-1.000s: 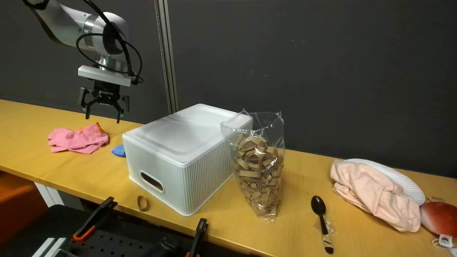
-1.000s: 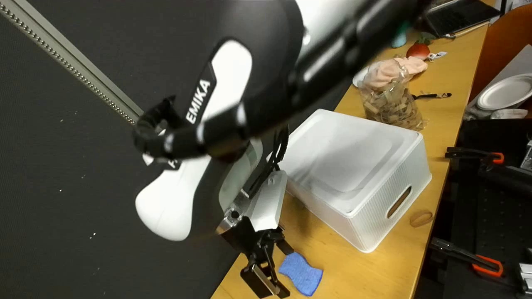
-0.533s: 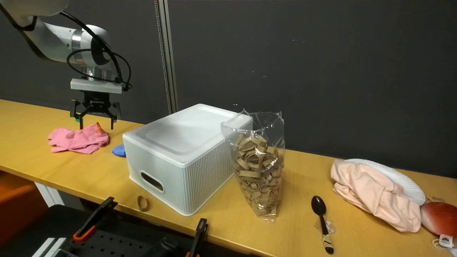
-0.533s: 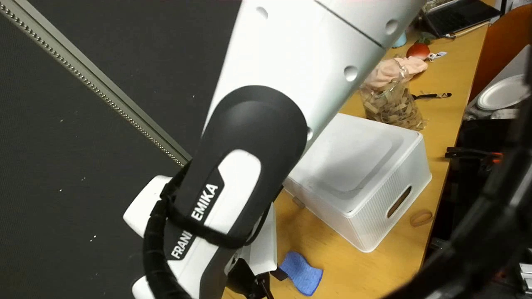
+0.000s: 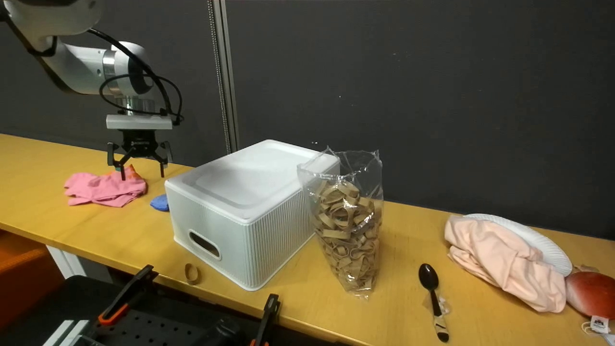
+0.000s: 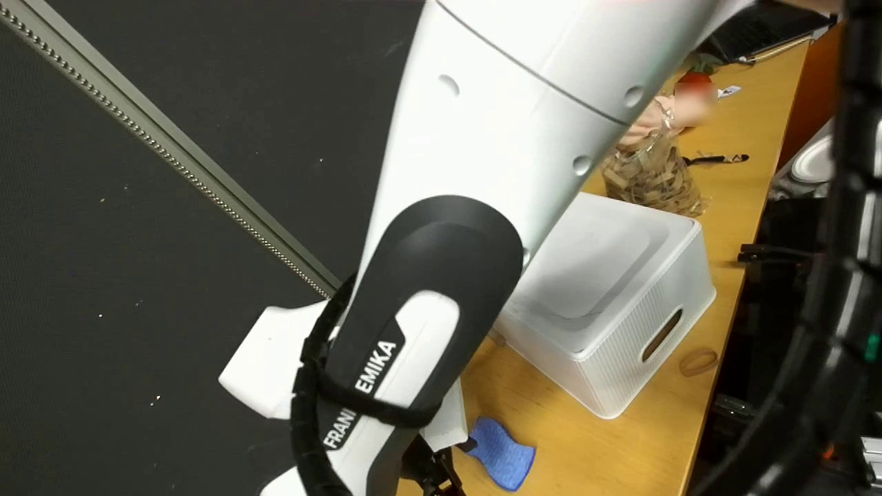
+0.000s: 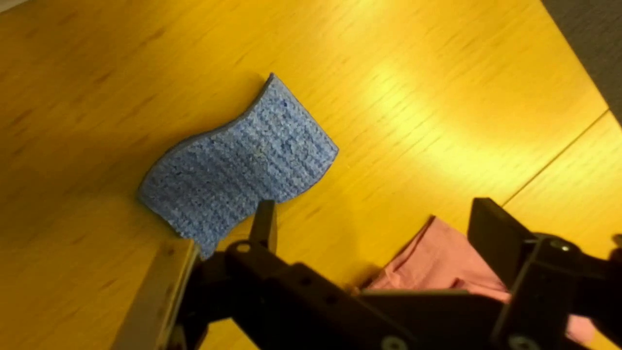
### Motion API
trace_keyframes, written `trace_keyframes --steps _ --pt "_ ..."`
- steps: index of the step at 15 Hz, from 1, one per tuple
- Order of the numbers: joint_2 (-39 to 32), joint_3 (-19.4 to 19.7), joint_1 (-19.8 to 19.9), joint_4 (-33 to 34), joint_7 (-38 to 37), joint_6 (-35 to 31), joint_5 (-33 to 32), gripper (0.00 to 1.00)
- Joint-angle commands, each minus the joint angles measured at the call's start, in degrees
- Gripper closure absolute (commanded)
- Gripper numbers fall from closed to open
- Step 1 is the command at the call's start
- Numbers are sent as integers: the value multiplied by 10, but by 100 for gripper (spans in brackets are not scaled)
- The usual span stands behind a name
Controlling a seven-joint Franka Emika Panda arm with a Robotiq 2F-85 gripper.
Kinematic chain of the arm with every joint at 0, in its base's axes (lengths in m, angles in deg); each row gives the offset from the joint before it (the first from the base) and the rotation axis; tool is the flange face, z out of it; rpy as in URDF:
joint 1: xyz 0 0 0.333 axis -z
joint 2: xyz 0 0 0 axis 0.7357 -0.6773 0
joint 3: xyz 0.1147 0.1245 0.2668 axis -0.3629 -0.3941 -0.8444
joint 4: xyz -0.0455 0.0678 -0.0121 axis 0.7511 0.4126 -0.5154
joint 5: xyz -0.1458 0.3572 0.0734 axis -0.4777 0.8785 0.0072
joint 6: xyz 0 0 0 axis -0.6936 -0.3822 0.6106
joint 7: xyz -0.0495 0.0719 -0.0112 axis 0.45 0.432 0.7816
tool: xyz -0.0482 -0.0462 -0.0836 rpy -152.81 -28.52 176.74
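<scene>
The gripper [image 5: 142, 176] is hanging above the desk [image 5: 403, 269], its two fingers standing wide apart and gripping nothing. Below it, a blue, wavy-edged, coarse-textured sponge [image 7: 243, 160] is lying flat on the desk; in the wrist view one fingertip is overlapping its lower edge. A crumpled pink fabric cloth [image 5: 103, 190] with orange patches is showing behind the opposite finger in that view. The sponge is resting between this cloth and a white, ribbed plastic box [image 5: 247, 211] with an oval side slot, near the box but apart from it. A flat tan loop [image 5: 188, 274] is lying by the box, close to the desk's edge. Past the box, an open-topped clear plastic bag [image 5: 348, 230] is standing filled with tan loops. Farther along, a glossy black spoon [image 5: 435, 302] is lying on the desk. Beyond it, a crumpled peach fabric cloth [image 5: 504, 262] is partly covering a white ribbed plate [image 5: 540, 242], and a round red object [image 5: 591, 290] is resting just beside that cloth.
</scene>
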Motion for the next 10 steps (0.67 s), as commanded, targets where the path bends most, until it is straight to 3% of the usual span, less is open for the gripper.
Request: trace_keyframes --steps 1,10 --pt "-45 3 -26 40 5 -3 -40 0" --pt "-127 5 -84 140 24 -46 -102 0"
